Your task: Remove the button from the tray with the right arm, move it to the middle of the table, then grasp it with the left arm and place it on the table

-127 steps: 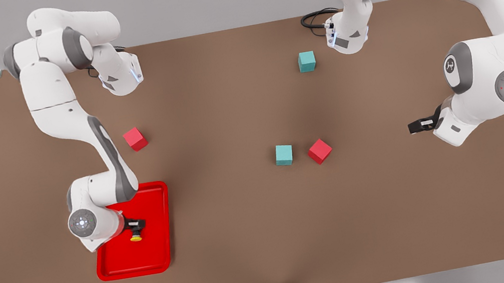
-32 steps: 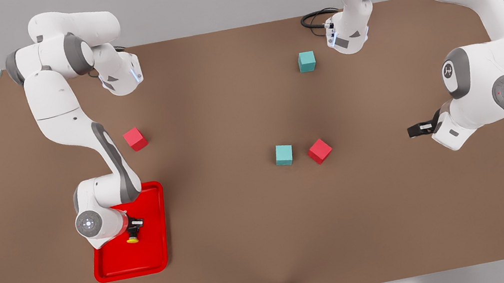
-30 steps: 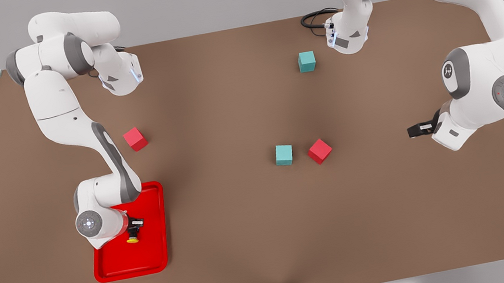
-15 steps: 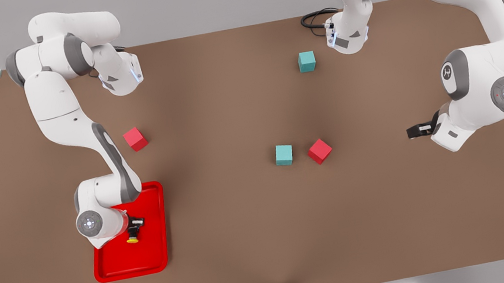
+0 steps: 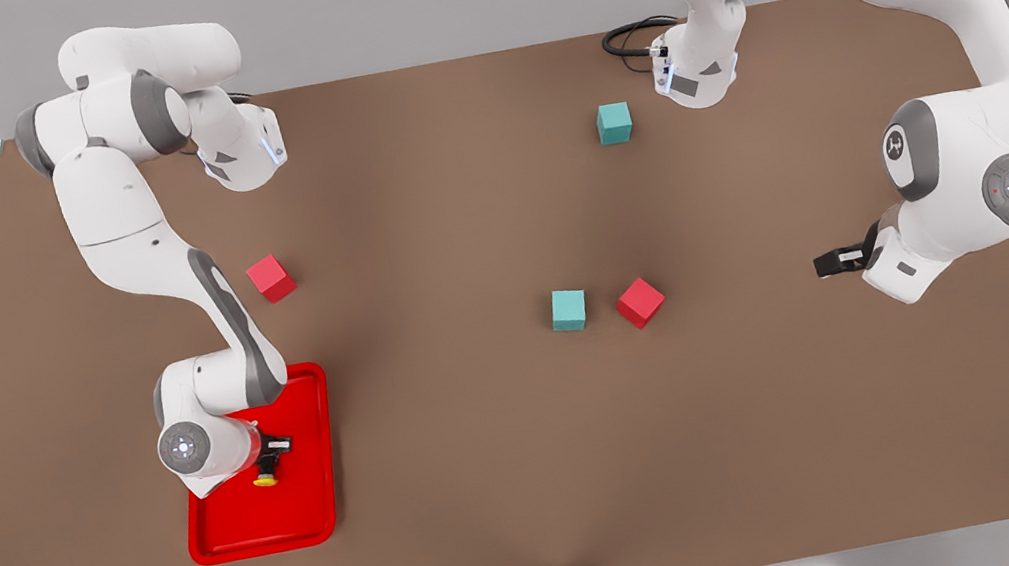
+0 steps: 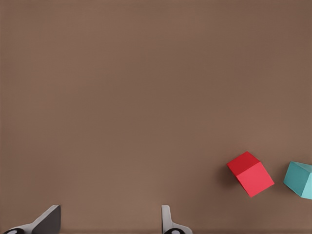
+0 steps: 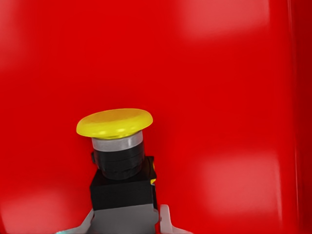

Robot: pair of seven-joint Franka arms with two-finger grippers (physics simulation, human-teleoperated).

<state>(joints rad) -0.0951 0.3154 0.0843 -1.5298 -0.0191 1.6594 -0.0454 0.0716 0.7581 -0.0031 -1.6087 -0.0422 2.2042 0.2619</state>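
The red tray (image 5: 230, 529) lies on the brown table (image 5: 490, 447) near the front view's left front. Over the tray my right gripper (image 5: 273, 453) is shut on the button (image 5: 266, 479). In the right wrist view the button (image 7: 119, 161) has its dark body between the fingertips of the right gripper (image 7: 126, 223). Its yellow cap points away from the wrist, over the tray's floor (image 7: 219, 97). At the front view's right my left gripper (image 5: 828, 264) hangs open over bare table. The left wrist view shows the two fingers of the left gripper (image 6: 107, 224) well apart.
A teal cube (image 5: 568, 309) and a red cube (image 5: 640, 302) sit side by side near the table's middle, and they show as a red cube (image 6: 250, 173) and a teal cube (image 6: 300, 179). Another red cube (image 5: 271, 278) lies behind the tray. A second teal cube (image 5: 614, 123) rests at the back.
The tray lies slightly farther to the front view's left than four seconds ago. Over the last second the right arm's wrist edged rightward, and the left gripper stayed where it was.
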